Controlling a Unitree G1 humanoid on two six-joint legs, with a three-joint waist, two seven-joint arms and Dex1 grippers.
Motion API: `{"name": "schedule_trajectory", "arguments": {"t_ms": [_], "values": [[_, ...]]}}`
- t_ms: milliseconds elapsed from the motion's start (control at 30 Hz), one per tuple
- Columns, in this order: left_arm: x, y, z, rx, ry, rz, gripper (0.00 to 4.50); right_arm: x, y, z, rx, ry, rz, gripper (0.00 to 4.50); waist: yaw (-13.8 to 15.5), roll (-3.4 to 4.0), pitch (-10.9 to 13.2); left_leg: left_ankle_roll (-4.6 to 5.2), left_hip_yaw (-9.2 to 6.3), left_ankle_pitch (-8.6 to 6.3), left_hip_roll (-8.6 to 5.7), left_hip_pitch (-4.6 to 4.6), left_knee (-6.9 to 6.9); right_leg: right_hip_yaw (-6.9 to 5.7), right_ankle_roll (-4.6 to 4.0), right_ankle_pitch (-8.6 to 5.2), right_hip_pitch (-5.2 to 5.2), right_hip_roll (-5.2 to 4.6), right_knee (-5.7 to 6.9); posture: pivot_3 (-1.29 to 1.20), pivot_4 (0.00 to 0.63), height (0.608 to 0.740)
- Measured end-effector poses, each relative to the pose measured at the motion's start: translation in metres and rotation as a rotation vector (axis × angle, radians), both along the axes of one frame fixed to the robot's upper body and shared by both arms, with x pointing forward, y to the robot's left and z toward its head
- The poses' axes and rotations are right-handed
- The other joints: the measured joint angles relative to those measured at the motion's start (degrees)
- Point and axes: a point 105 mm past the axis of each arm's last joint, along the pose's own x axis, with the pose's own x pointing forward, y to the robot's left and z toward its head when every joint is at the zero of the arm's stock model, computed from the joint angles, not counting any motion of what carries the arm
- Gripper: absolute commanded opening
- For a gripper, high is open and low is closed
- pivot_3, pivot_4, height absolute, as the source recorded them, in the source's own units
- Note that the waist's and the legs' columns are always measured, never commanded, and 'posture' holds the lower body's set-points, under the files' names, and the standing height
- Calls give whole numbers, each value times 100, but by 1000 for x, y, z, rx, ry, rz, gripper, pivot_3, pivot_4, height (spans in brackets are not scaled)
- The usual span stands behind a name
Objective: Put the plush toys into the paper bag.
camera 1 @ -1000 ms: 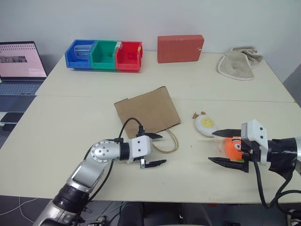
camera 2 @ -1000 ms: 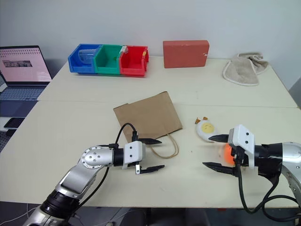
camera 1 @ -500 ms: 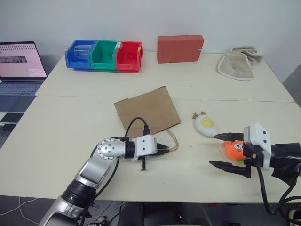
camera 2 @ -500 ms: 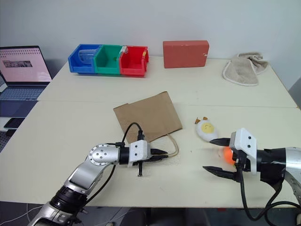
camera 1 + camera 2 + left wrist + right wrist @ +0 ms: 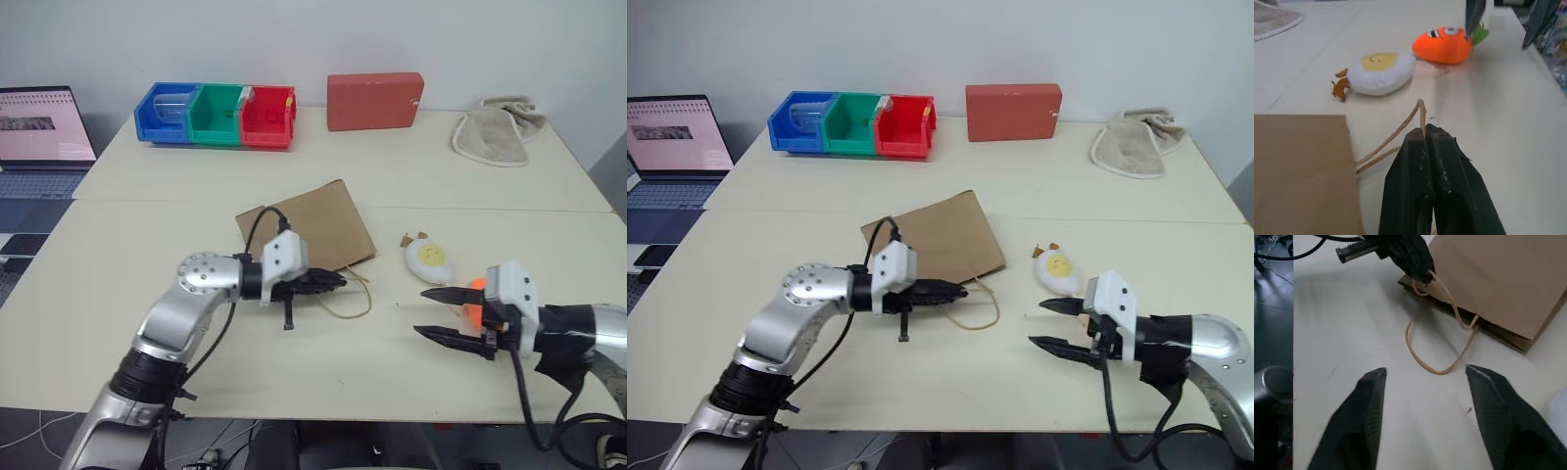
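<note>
my left pincer (image 5: pixel 1425 142) clenched on a loop handle (image 5: pixel 1400 128) of the flat paper bag (image 5: pixel 309 227) | my right pincer (image 5: pixel 443 313) closing, jaws apart, orange toy (image 5: pixel 1444 43) behind its fingers, nearer than my left | white toy (image 5: pixel 428 260) on bench (image 5: pixel 127 264), between bag and right pincer

Paper bag (image 5: pixel 309 228) mid-table; plush toys (image 5: pixel 428 259) to its right; bins (image 5: pixel 217 114), box (image 5: pixel 375 100), towel (image 5: pixel 498 127) behind.

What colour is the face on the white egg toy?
Yellow. The white egg toy has a yellow face patch, seen best in the left wrist view.
</note>
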Motion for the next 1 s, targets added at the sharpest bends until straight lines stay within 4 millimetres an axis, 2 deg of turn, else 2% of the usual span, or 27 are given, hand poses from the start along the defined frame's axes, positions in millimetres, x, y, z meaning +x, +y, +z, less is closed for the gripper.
{"name": "schedule_trajectory", "arguments": {"t_ms": [100,167,333,400,467,633,767,900,1000], "values": [[2,4,8,-23,44,3,0,5,17,-9,2,-57,30,596,2,-1,0,0,-3,0,0,0,1,-3,0,0,0,1,1,0,150,740],[2,5,12,-38,70,1,0,12,26,-13,-1,-98,36,6,1,-3,-1,0,-3,0,0,1,3,-2,0,0,1,1,1,0,150,740],[3,5,27,-96,132,-5,0,47,73,-26,86,-199,-4,6,-25,-8,-3,0,-8,1,5,9,0,-2,-1,0,2,9,8,0,150,740],[2,4,32,-111,143,-12,0,54,85,-31,100,-215,-23,6,-27,-7,-3,-1,-10,1,5,7,-3,-3,0,1,0,10,9,0,150,740],[3,6,35,-125,159,-6,0,63,91,-38,92,-227,-57,6,-5,-7,-2,-1,-14,0,4,0,-4,-5,25,15,-2,10,7,0,150,740],[3,7,40,-157,193,7,0,77,108,-52,71,-283,-105,6,-2,-7,-3,-1,-17,1,4,3,-3,-7,24,15,-2,12,9,0,150,740],[4,8,50,-182,192,14,0,96,119,-57,61,-340,-188,6,-11,-7,-3,-2,-17,1,4,5,-2,-4,22,15,-2,13,11,0,150,740],[4,9,55,-189,195,17,0,111,124,-56,41,-394,-233,6,-11,-7,-3,-2,-18,1,4,5,-5,-4,25,17,-1,13,11,0,150,740],[5,11,56,-189,205,31,0,118,121,-66,-4,-398,-265,6,-12,-7,-2,-2,-19,1,4,4,-6,-5,25,17,-2,13,11,0,150,740]]}}
